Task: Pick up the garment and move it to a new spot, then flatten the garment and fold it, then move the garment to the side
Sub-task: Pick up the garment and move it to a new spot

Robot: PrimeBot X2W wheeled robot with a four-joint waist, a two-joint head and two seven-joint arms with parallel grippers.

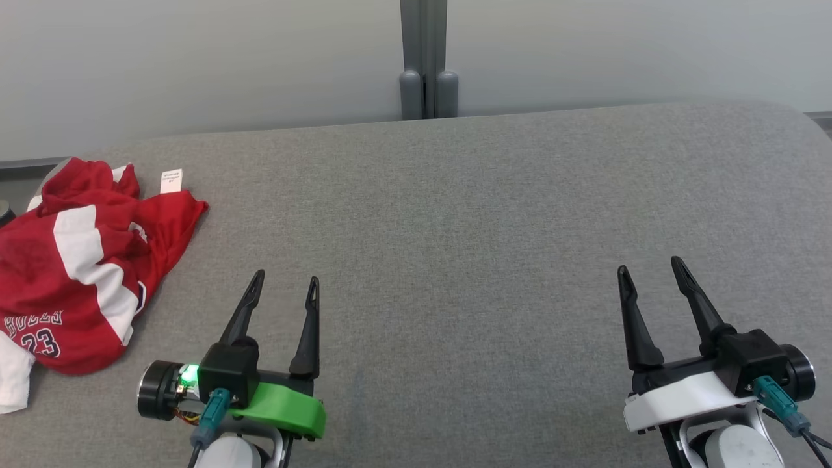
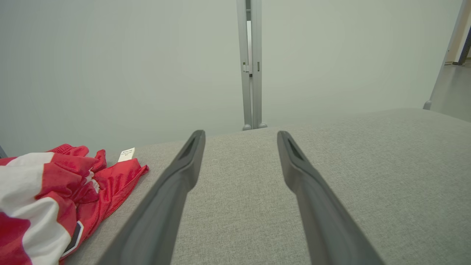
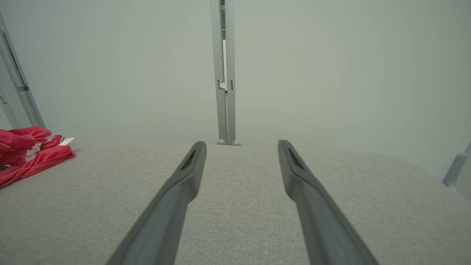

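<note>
A red and white garment (image 1: 84, 260), a jersey with the number 23 and a small white tag, lies crumpled at the far left of the grey padded surface (image 1: 468, 221). My left gripper (image 1: 286, 281) stands open just to its right, near the front edge, holding nothing. Far to the right, my right gripper (image 1: 650, 268) is open and empty too. The left wrist view has the garment (image 2: 48, 191) at its lower left, beside my open left gripper (image 2: 241, 136). In the right wrist view the garment (image 3: 25, 152) lies far off to the left of my open right gripper (image 3: 241, 145).
A pale wall runs behind the surface, with a grey vertical post (image 1: 426, 58) at its middle. The surface's back corners are rounded. Bare grey fabric stretches between and beyond the two grippers.
</note>
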